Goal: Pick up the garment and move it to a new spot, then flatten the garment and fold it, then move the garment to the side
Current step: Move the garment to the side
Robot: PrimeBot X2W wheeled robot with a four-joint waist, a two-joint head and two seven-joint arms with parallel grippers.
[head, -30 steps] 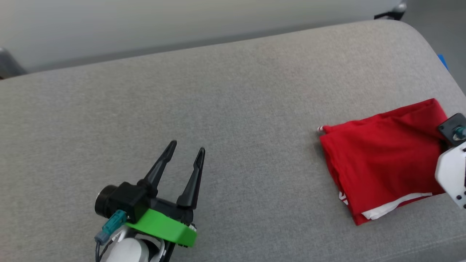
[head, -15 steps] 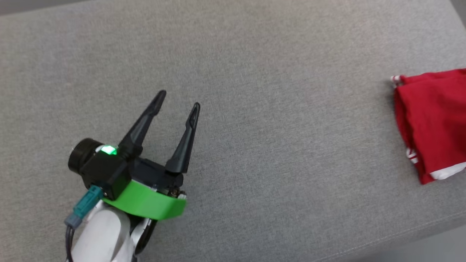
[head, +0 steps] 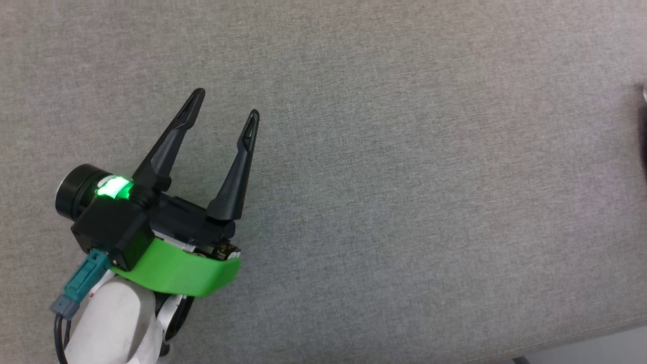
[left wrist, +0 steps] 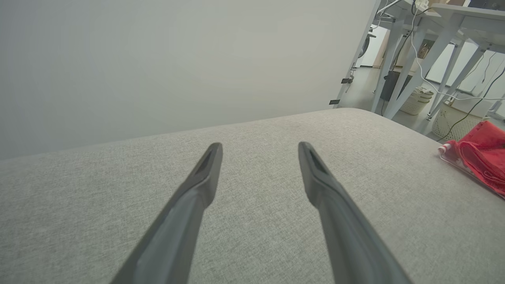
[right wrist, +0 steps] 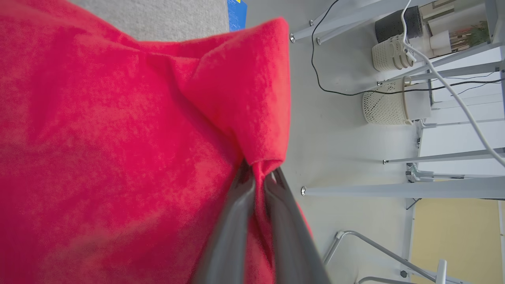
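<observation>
Head view swung left; garment (left wrist: 481, 159) cut off at edge.
Left tool (head: 226, 102) held wide, empty; right tool (right wrist: 260, 169) clamped on garment.

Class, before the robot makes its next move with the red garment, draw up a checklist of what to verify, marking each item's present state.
1. Grip: right gripper shut on the garment: ok.
2. Free arm: left gripper open, holding nothing: ok.
3. Spacing: left gripper apart from the garment: ok.
4. Fold: garment lying neat: cannot tell.
5. Support: garment fully on the grey cushion: cannot tell.
</observation>
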